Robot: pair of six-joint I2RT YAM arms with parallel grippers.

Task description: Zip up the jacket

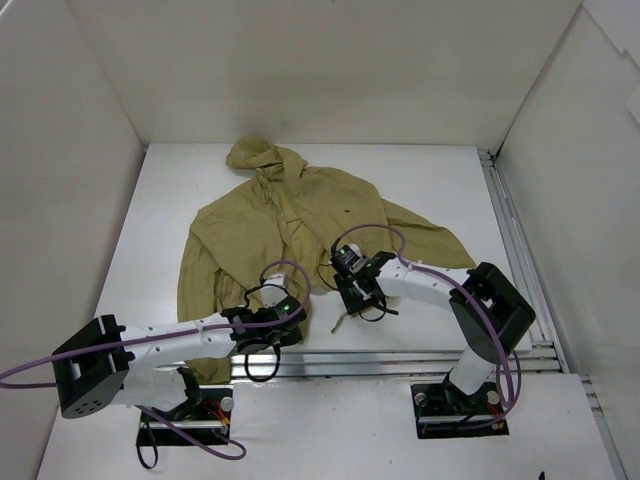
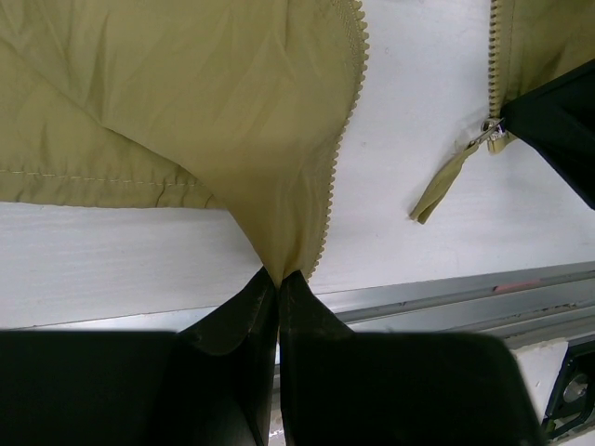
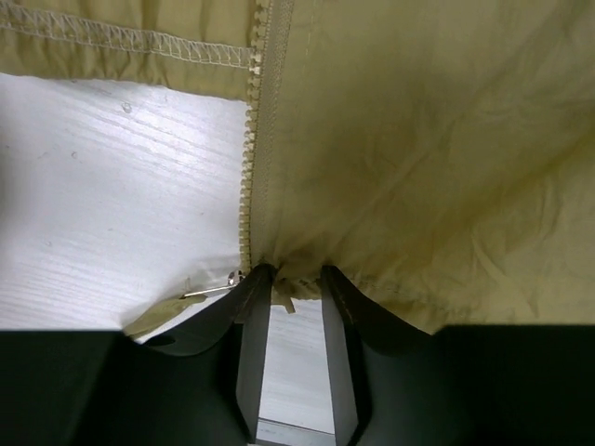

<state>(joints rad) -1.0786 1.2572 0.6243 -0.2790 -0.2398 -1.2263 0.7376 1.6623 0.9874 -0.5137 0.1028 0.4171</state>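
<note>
At the slider point(image 2: 490, 128), which sits at the near hem of the jacket point(image 1: 290, 215), we find what the coming move turns on. The jacket lies flat on the tabletop point(image 1: 420, 170), hood on the far side from the slider and hem toward the arm bases. Its zipper therefore runs lengthwise away from the slider toward the hood.

The slider rides the bottom of the right front edge, its fabric pull tab point(image 2: 444, 190) trailing toward the bases. To the left of the slider, across a strip of bare tabletop, the left tooth row point(image 2: 342, 139) curves down to its bottom corner. The left fingers point(image 2: 279, 283) are pressed together on that corner, lifting it into a small peak.

Just right of the slider, the right fingers point(image 3: 290, 283) stand apart, with the hem edge lying between their tips. We judge they are not pinching it. The right tooth row point(image 3: 247, 167) passes just beside them.

We judge the next step is to carry the held corner rightward to the slider and seat it there. The right arm is nearer the slider and is placed to steady that side.

The left arm is folded, elbow out to the left of its base, forearm reaching back in toward the slider. The right arm is folded, elbow out to the slider's right, forearm reaching back in.
</note>
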